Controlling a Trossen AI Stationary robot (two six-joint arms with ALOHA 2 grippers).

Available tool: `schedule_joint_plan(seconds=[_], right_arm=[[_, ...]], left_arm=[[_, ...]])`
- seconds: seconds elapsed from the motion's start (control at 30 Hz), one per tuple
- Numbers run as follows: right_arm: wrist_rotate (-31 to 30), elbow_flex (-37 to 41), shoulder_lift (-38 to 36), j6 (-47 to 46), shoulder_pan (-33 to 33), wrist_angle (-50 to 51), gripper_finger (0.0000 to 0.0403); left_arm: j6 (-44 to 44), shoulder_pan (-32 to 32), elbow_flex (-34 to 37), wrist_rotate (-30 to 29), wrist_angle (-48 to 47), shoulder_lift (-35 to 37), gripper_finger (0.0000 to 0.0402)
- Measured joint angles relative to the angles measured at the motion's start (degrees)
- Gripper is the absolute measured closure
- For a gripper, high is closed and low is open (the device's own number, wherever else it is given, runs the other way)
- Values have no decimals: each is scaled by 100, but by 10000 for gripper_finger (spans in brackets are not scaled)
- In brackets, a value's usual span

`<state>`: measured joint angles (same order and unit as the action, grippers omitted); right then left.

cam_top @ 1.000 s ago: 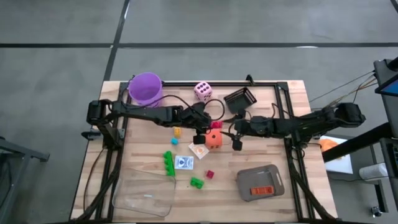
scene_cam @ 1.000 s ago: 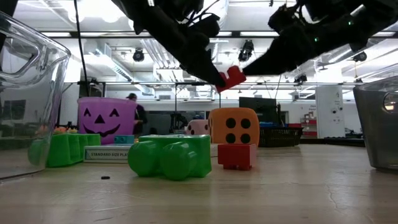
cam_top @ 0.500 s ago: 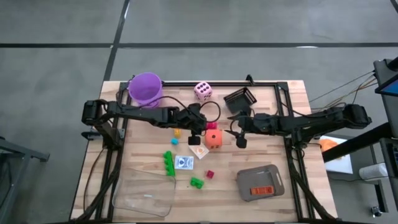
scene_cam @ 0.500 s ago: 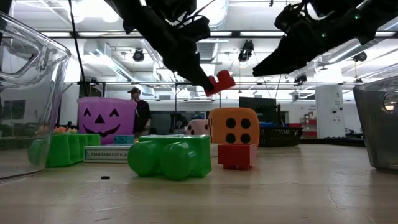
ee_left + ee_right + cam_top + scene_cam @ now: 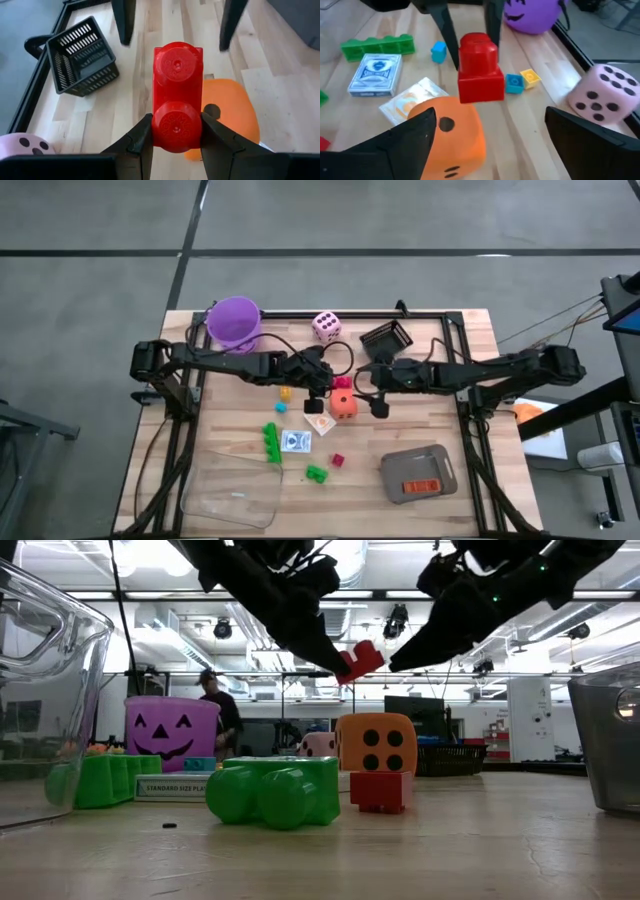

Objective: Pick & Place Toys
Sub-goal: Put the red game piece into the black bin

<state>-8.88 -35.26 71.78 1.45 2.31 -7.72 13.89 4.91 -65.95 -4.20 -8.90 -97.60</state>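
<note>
Since a second ago, the right gripper (image 5: pixel 487 142) has spread wide and closed in on the red brick (image 5: pixel 177 102), which the left gripper (image 5: pixel 176 141) pinches above the orange die (image 5: pixel 344 404) (long axis pointing rightward).

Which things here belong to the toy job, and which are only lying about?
Job:
red brick held by left hand
orange die
pink die
green bricks
card pack

Lying about:
purple bucket
black basket
grey tray
</note>
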Motion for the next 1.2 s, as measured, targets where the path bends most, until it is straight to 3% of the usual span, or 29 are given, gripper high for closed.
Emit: schedule_joint_plan(seconds=[0.73, 0.83, 1.1, 1.2], right_arm=[[384, -763, 950, 179, -3, -43, 45], [384, -786, 817, 173, -3, 116, 76], [378, -781, 761, 171, 1, 245, 228], [397, -781, 851, 193, -3, 237, 260]], left_arm=[[85, 2, 2, 27, -11, 2, 281], [85, 2, 37, 27, 9, 3, 281], [71, -2, 72, 49, 32, 4, 281], [68, -4, 74, 82, 38, 0, 281]])
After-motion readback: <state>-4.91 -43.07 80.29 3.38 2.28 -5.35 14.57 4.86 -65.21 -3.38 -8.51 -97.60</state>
